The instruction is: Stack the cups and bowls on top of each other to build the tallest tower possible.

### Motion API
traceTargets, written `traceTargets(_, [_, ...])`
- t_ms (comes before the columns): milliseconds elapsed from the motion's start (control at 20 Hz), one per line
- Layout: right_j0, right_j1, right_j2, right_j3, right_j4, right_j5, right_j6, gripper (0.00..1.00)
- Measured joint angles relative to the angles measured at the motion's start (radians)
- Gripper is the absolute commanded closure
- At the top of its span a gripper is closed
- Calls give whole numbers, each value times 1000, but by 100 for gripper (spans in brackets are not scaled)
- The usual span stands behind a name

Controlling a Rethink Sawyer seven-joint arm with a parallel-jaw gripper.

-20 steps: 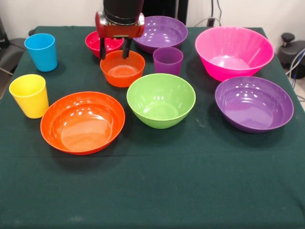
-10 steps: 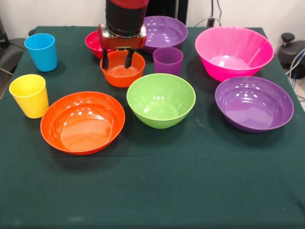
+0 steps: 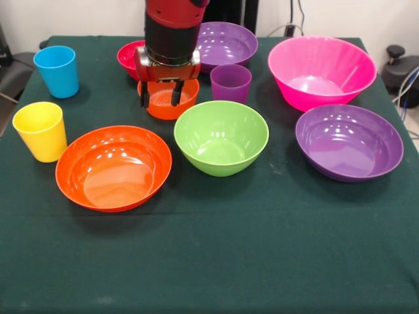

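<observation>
The small orange bowl [image 3: 168,103] is straddled by the gripper [image 3: 160,99] — its two fingers [image 3: 145,98] are held apart, hovering above the bowl, nothing clamped. Just behind sit the red bowl [image 3: 128,57] and purple cup [image 3: 230,82]; no tower is stacked — each piece stands alone on the green table [image 3: 216,255].

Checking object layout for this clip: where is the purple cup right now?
In the front view, the purple cup stands upright right of the small orange bowl, in front of the far purple bowl.
</observation>
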Motion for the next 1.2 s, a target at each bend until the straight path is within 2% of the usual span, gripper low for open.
traceTargets(1200, [-1, -65, 2, 1, 0, 17, 0, 0])
